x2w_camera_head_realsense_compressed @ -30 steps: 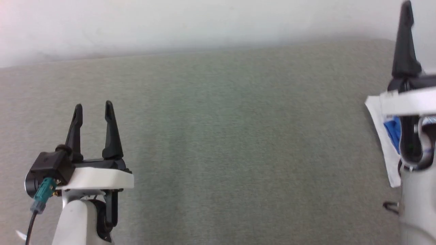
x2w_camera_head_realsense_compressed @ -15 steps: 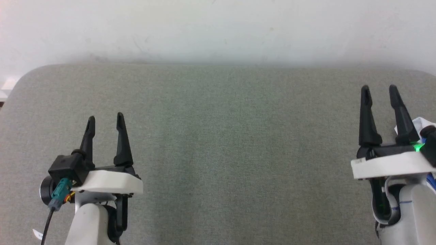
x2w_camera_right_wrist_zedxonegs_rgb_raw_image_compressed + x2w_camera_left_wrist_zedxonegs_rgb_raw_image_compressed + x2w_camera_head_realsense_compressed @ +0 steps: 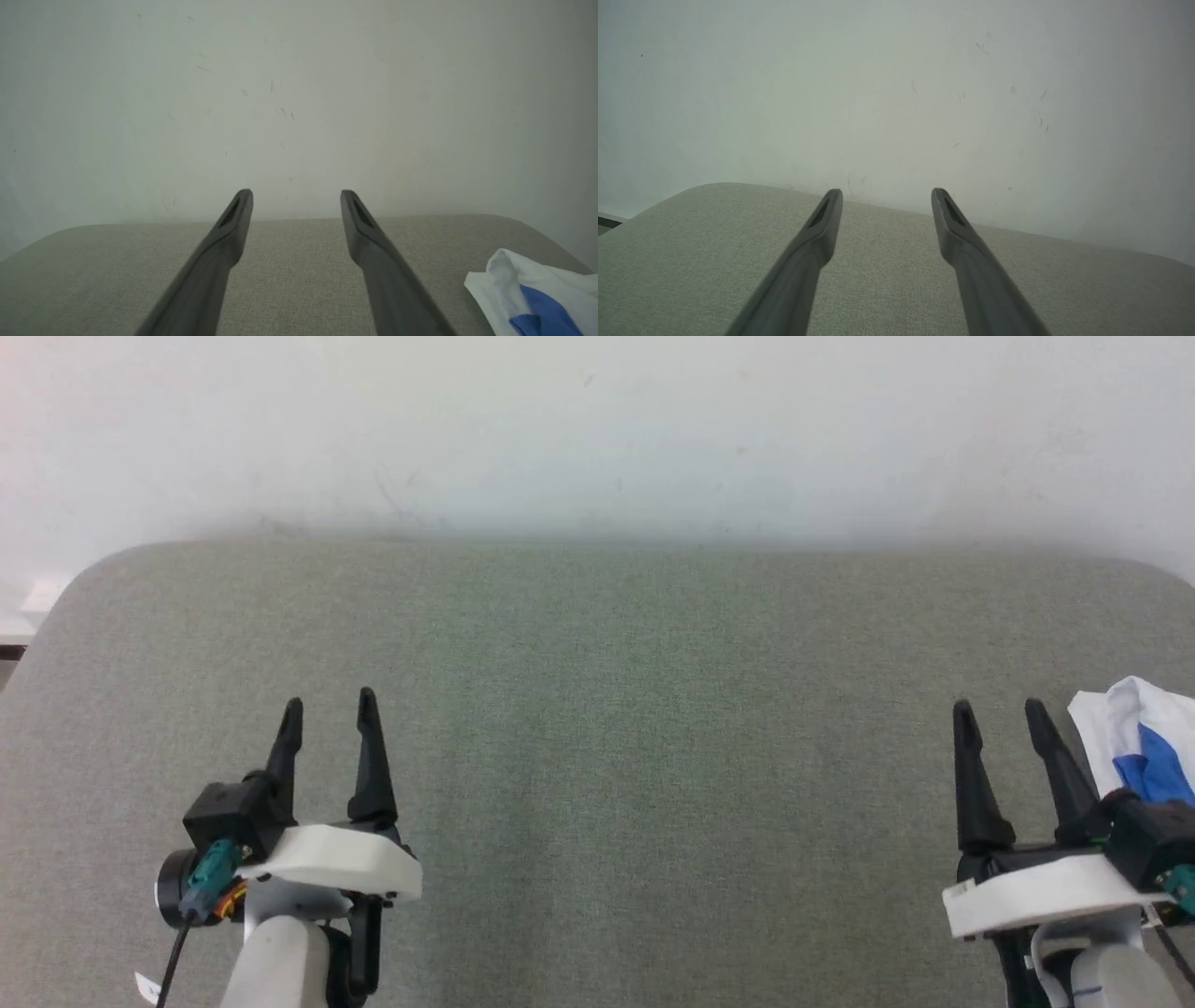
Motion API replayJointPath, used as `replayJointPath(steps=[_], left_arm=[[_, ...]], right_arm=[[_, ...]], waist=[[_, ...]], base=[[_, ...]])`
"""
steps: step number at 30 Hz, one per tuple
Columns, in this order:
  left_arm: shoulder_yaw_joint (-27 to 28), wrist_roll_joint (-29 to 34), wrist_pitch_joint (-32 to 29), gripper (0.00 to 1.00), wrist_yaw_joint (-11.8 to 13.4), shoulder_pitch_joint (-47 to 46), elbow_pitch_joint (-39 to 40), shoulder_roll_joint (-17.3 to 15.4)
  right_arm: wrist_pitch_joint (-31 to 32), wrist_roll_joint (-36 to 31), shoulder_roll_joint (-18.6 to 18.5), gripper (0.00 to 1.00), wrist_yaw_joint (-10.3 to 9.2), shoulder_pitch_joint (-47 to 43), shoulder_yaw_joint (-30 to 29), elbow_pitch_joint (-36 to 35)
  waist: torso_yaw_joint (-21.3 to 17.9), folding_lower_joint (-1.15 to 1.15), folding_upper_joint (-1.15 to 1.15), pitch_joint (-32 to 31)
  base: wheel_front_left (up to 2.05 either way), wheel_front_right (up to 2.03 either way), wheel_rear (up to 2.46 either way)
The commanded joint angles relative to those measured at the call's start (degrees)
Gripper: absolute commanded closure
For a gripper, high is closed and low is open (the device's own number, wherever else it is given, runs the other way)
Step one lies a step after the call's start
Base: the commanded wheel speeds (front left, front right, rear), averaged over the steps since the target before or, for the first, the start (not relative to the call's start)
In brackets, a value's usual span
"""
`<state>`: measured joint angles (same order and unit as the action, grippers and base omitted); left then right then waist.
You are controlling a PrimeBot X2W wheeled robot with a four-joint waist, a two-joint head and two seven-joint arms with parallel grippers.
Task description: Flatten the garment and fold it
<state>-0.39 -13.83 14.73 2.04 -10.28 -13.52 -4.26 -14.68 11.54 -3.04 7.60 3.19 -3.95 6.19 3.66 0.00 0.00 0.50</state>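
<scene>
The garment [image 3: 1134,737], white with a blue patch, lies bunched at the right edge of the grey padded table [image 3: 597,709]; the frame edge cuts off most of it. In the right wrist view the garment [image 3: 537,294] sits at the lower right. My right gripper [image 3: 1001,717] hovers open just left of the garment, nothing between its fingers; the right wrist view shows the same gripper [image 3: 295,198] empty. Over the table's left part my left gripper [image 3: 329,707] stands open and empty, as the left wrist view confirms for that gripper [image 3: 886,196].
A pale wall [image 3: 597,429] rises right behind the table's far edge. The table's rounded far-left corner [image 3: 84,579] shows, with a dark strip of floor beyond it. A cable [image 3: 173,961] trails from my left wrist.
The head camera has swung left and tilted, so the whole picture shifted. Both grippers now sit lower in the picture. The right gripper has come down off the garment and stays open.
</scene>
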Motion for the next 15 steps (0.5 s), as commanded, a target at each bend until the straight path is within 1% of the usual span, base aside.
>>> replayJointPath(steps=[1, 5, 15], left_arm=[[-0.3, -0.4, 0.3, 0.00, -0.5, 1.2, -0.2, 0.2], [-0.8, -0.6, 0.3, 0.00, -0.9, 1.9, -0.5, 0.5], [-0.5, -0.9, 0.3, 0.00, -1.2, 3.7, -0.6, 1.1]], right_arm=[[-0.3, -0.3, 0.2, 0.00, -0.11, -0.7, -0.1, 0.2], [-0.3, -0.3, 0.2, 0.00, -0.11, -1.6, -0.2, 1.0], [-0.3, -0.1, 0.2, 0.00, -0.11, -1.8, 0.4, 2.5]], waist=[[0.1, 0.00, 0.00, -0.1], [0.2, 0.00, 0.00, 0.0], [0.2, 0.00, 0.00, 0.7]], base=[[0.00, 0.00, 0.00], [0.00, 0.00, 0.00], [0.00, 0.00, 0.00]])
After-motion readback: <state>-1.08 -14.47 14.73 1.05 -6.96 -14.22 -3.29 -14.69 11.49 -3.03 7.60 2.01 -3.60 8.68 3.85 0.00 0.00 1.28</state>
